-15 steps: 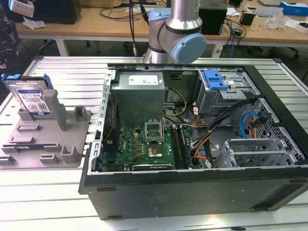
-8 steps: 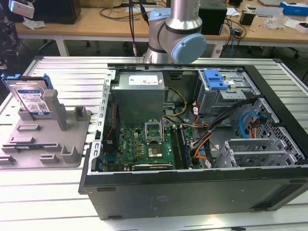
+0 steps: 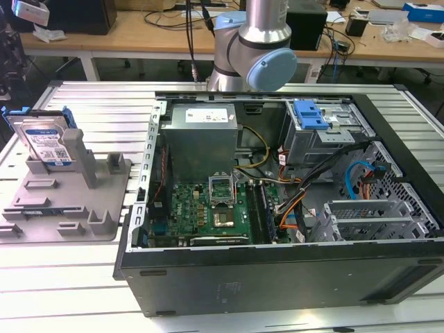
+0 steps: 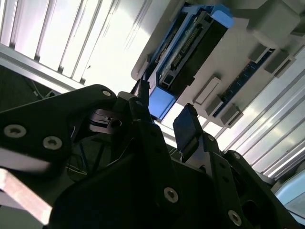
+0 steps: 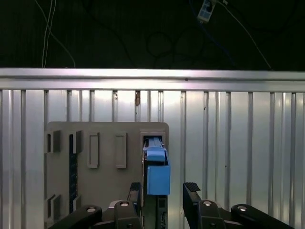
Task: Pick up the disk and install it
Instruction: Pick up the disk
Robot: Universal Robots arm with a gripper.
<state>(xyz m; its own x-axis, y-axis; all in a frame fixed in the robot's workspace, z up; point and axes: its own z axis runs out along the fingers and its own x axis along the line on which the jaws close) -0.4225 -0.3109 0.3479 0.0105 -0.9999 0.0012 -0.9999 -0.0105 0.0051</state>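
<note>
A: Surface and room?
B: Ribbed metal table (image 3: 83, 104) in front; wooden benches (image 3: 139, 35) strewn with cables behind.

A: Gripper?
B: Gripper (image 5: 164, 191): fingers spread wide, nothing held. In the first wrist view the disk (image 5: 157, 174) shows in line with their gap, ungripped.

A: Containers?
B: Open computer case (image 3: 277, 270), nearest: motherboard (image 3: 208, 208), grey metal box (image 3: 201, 139), blue latch (image 3: 310, 114). Grey holder (image 3: 69, 208), at the exterior view's left: the disk upright in a slot.

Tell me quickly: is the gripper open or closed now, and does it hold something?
The gripper: open, holding nothing. The disk stands in the grey holder, in line with the gap between the fingers.
</note>
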